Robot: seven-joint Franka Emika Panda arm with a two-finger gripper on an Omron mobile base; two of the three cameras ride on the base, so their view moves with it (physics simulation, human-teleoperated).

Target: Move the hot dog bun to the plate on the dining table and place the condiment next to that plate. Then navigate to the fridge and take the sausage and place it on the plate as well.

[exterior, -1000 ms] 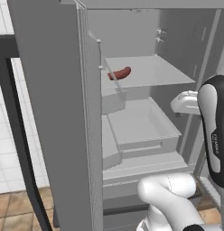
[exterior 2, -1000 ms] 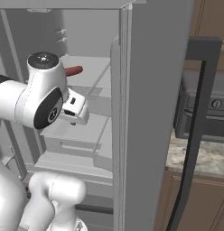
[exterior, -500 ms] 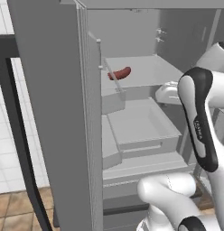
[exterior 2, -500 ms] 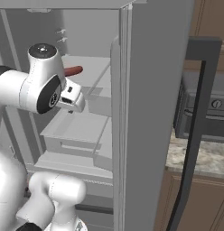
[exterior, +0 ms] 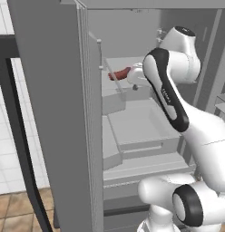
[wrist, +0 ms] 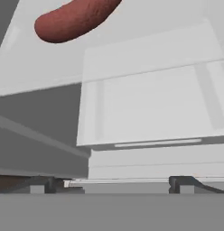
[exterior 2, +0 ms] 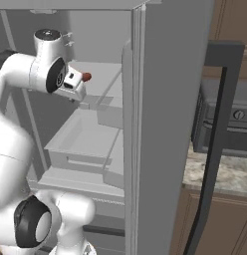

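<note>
While smooth, curved: reddish sausage (wrist: pixel 75 19)

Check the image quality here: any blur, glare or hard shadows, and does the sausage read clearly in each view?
Left base view: flat, even lighting, no glare; the sausage is small but distinct on the fridge shelf, partly behind the arm. Right base view: equally soft, just its red tip shows past the gripper. Hand view: close and slightly soft, the sausage cut by the top edge.

Place: I'm looking at a home kitchen | open fridge (exterior: pixel 132 136) showing shelves | right of it, oven (exterior 2: pixel 230 119) sitting over stone counter (exterior 2: pixel 215 174) | left, white tiling (exterior: pixel 7 131)
</note>
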